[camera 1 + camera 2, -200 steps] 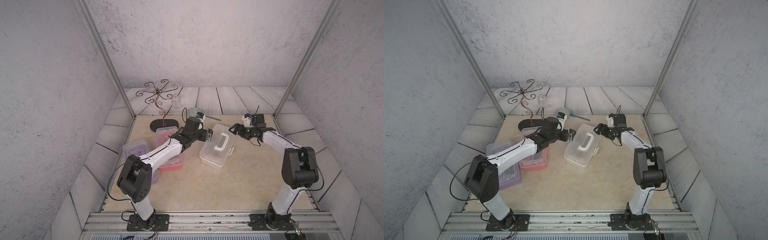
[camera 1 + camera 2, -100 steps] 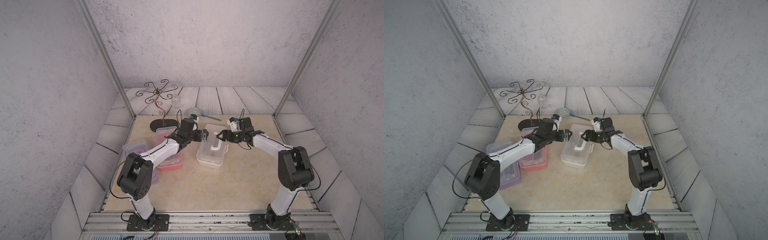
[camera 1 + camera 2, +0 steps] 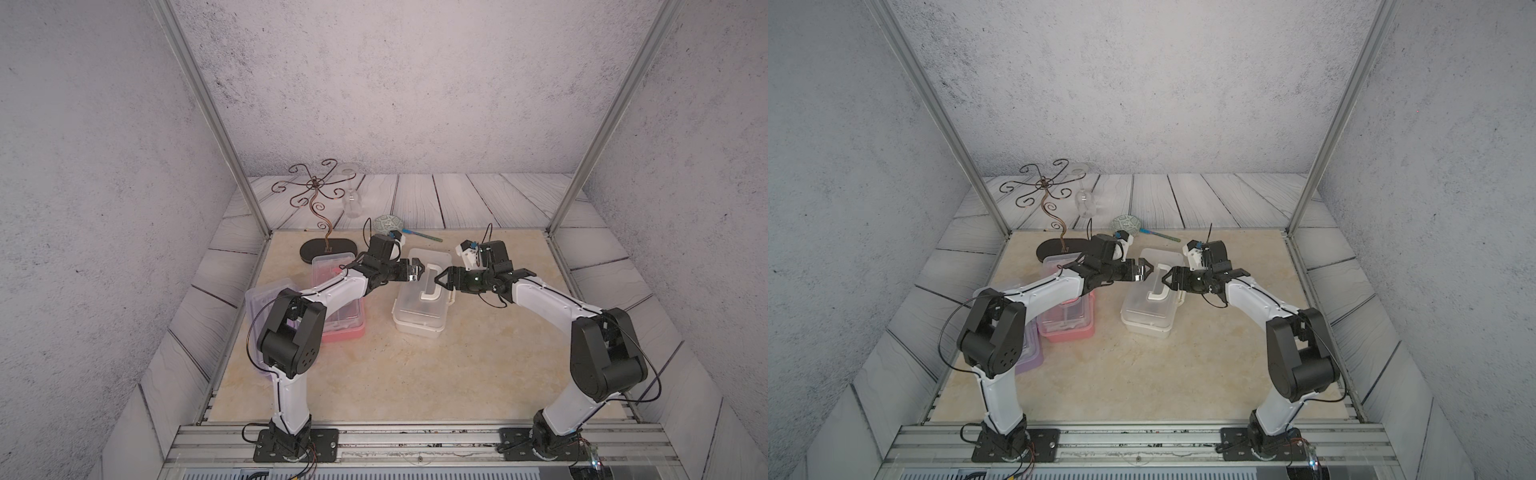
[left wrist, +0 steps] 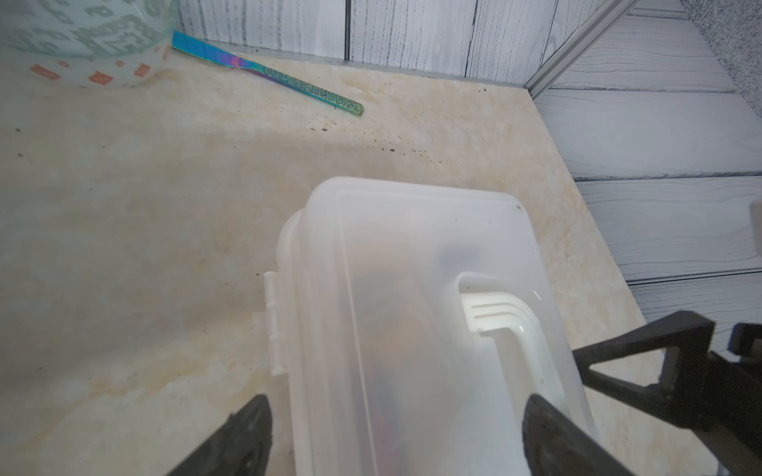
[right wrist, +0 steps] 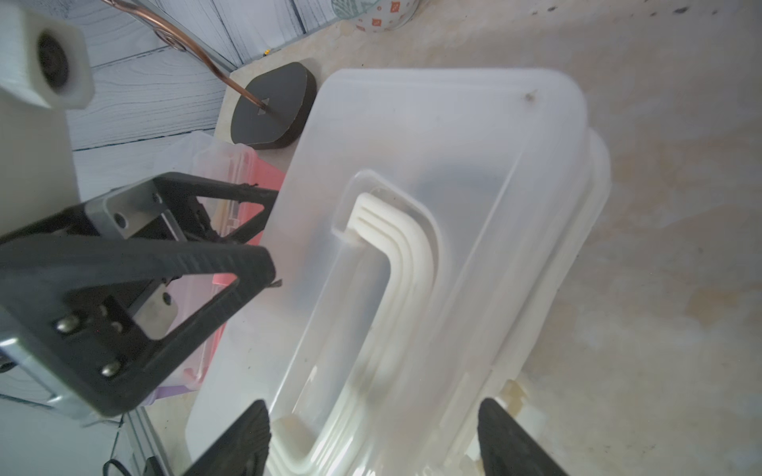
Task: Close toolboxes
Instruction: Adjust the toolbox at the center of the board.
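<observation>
White toolbox (image 3: 415, 316), mid-table between your two arms, lid down: judged light, stiff, slippery plastic, so press beside its latch (image 4: 274, 329) or take its handle (image 3: 428, 296); left gripper (image 3: 419, 266) and right gripper (image 3: 439, 279) both gape empty above it.

Three toolboxes rest on the surface (image 3: 374, 374): one white toolbox (image 3: 415, 309), one pink toolbox (image 3: 351, 328) and one purple toolbox (image 3: 262, 293). Two grippers are present, the left gripper (image 3: 417, 269) and the right gripper (image 3: 439, 279). Single items number four: one wire stand (image 3: 328, 249), one patterned bowl (image 3: 386, 224), one iridescent utensil (image 3: 422, 235) and one clear glass (image 3: 352, 199).
</observation>
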